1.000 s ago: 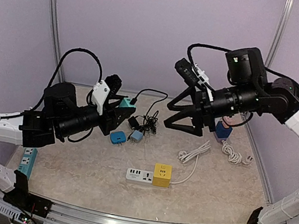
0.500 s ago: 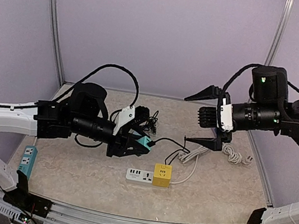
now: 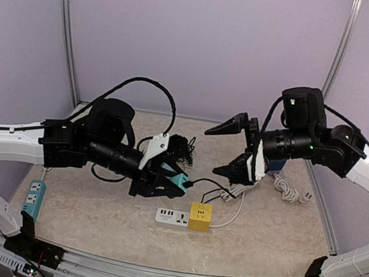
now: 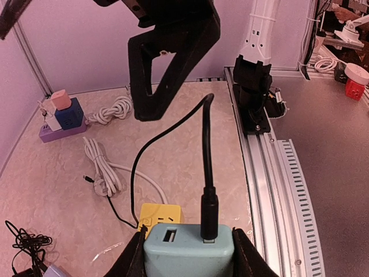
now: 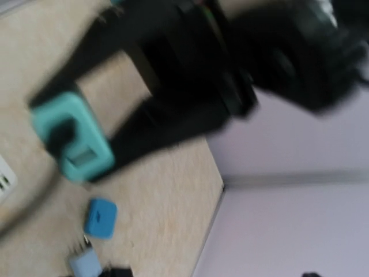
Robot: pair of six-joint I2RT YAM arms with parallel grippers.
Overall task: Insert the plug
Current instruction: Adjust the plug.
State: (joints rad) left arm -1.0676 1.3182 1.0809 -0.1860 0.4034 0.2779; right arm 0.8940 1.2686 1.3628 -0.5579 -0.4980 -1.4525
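Teal charger (image 4: 188, 255), black cable (image 4: 206, 144) plugged, left-wrist view

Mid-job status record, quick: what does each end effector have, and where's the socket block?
left end effector: shut on teal charger, off the table
black cable: plugged into the charger
right end effector: open, empty, in the air
yellow socket cube: on the table, against white power strip

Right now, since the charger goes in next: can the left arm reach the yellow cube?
Probably yes. The left gripper, shut on the charger, hangs well above the yellow cube; only the charger's cable lies between. The open right gripper stands higher, clear.
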